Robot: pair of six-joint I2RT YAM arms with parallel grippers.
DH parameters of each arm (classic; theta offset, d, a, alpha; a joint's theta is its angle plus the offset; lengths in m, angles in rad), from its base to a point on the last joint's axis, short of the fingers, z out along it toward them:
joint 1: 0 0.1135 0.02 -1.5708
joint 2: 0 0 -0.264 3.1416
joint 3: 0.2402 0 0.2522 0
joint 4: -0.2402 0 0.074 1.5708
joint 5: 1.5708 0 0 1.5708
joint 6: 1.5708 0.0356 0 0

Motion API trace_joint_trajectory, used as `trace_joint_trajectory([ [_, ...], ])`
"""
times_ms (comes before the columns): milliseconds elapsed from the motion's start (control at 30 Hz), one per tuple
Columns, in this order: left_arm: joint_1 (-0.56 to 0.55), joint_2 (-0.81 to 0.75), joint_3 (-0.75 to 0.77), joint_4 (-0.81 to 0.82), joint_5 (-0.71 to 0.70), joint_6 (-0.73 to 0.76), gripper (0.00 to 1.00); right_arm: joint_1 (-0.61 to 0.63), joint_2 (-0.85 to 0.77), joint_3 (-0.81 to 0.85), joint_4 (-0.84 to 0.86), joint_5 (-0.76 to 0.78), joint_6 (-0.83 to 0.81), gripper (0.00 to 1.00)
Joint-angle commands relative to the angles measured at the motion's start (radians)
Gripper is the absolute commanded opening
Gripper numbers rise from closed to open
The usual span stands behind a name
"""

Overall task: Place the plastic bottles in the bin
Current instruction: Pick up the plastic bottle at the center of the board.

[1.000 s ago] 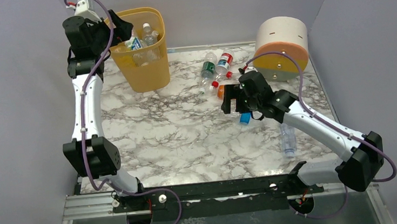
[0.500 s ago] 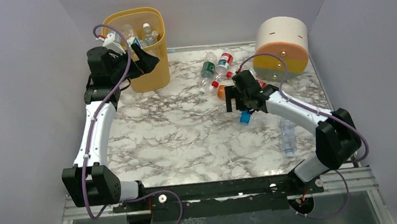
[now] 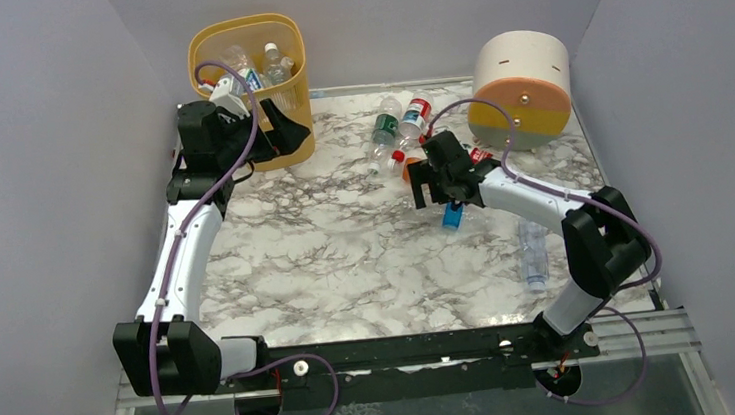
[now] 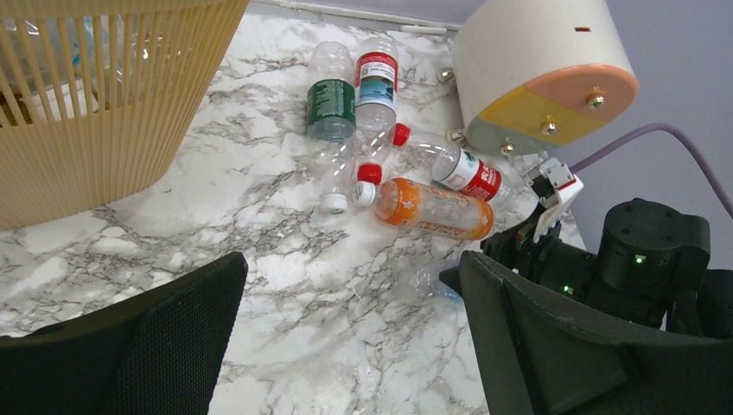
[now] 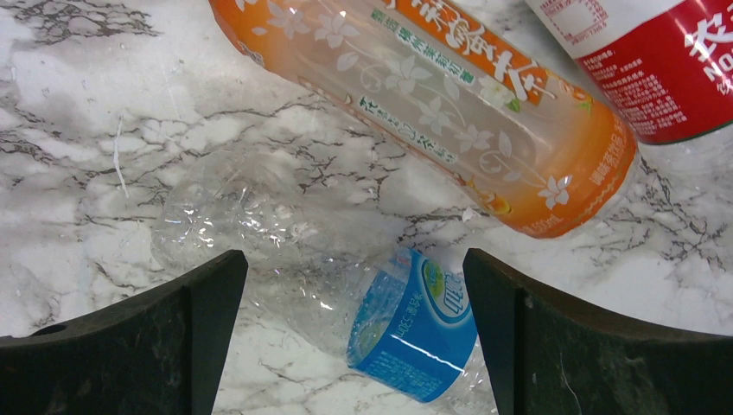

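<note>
Our left gripper [image 3: 282, 133] has drawn back from above the bin [image 3: 301, 48] and hangs beside its front wall, jaws wide and empty; several bottles [image 3: 274, 65] lie inside. Our right gripper [image 3: 430, 187] has swung in over the blue-labelled bottle [image 5: 346, 285], likewise spread and empty. We judge that pickup next, with others waiting on the table [image 3: 296, 244].
</note>
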Motion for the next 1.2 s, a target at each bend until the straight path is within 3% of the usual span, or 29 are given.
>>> trace_joint_trajectory([
  [0, -0.011, -0.02, -0.01, -0.019, 0.005, 0.024, 0.99, -0.001, 0.047, -0.011, 0.021, -0.046, -0.042, 0.99],
  [567, -0.021, -0.029, -0.012, -0.053, -0.021, 0.035, 0.99, 0.025, 0.037, -0.073, 0.113, -0.333, 0.01, 0.92],
  [867, -0.023, -0.066, -0.008, -0.118, -0.021, 0.054, 0.99, 0.072, 0.097, -0.027, 0.11, -0.382, 0.043, 0.8],
  [1167, -0.023, -0.208, -0.152, -0.197, 0.132, 0.028, 0.99, 0.079, 0.035, -0.016, 0.094, -0.453, 0.064, 0.75],
])
